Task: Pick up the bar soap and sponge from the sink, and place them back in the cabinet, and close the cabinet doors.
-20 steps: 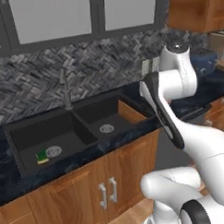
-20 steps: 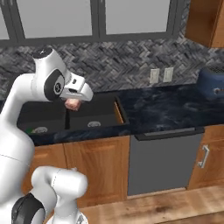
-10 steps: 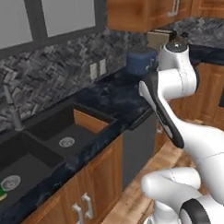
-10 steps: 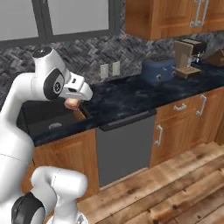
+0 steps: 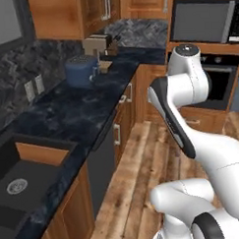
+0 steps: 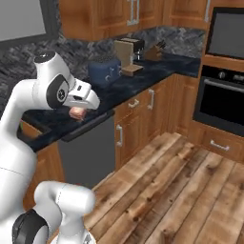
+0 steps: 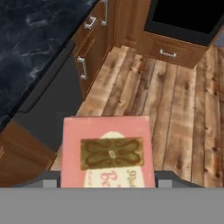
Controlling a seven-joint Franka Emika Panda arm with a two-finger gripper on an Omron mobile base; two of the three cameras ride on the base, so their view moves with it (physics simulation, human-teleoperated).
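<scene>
Bar soap (image 7: pixel 107 153) clamped in gripper (image 6: pixel 78 113), fills 6 o'clock of hand view, fingers closed on its sides. Base has swung right over the last sec: both base views slid from sink (image 5: pixel 18 182) twd oven run; soap itself unchanged in grip. Sink now at 8 o'clock in left base view. Prob transit to cabinet; sponge pickup not yet done.

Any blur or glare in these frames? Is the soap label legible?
Hand view: bar soap sharp and evenly lit, its lettering cut off at the bottom, unreadable. Left base view: soft, low detail; counter flat, no glare. Right base view: soap tiny at the gripper, soft shading.
</scene>
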